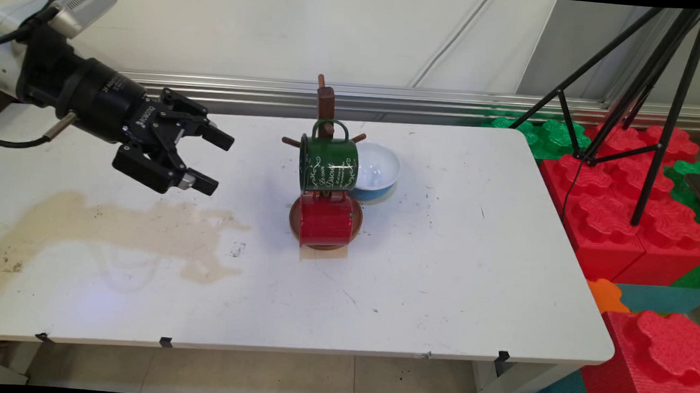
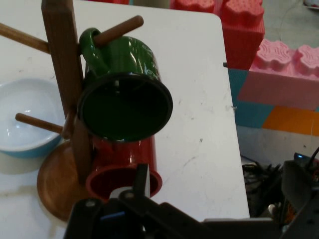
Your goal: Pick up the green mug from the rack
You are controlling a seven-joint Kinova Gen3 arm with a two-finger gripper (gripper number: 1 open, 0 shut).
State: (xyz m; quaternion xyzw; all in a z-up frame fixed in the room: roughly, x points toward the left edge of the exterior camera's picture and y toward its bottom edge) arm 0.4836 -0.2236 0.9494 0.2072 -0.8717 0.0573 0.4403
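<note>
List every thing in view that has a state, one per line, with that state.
gripper: jaws open, holding nothing, in the air left of the mug tree
green mug: hung by its handle on an upper peg
red mug: hung below the green mug
bowl: upright, empty
mug tree: upright

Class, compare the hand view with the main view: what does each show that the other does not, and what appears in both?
Only the hand view shows the dark inside of the green enamel mug and the open mouth of the red enamel mug. Only the main view shows the black two-finger gripper open, apart from the rack, the green mug's white lettering, the arm's tan shadow and a black tripod. Both show the wooden mug rack, the blue-and-white bowl and the white table.
</note>
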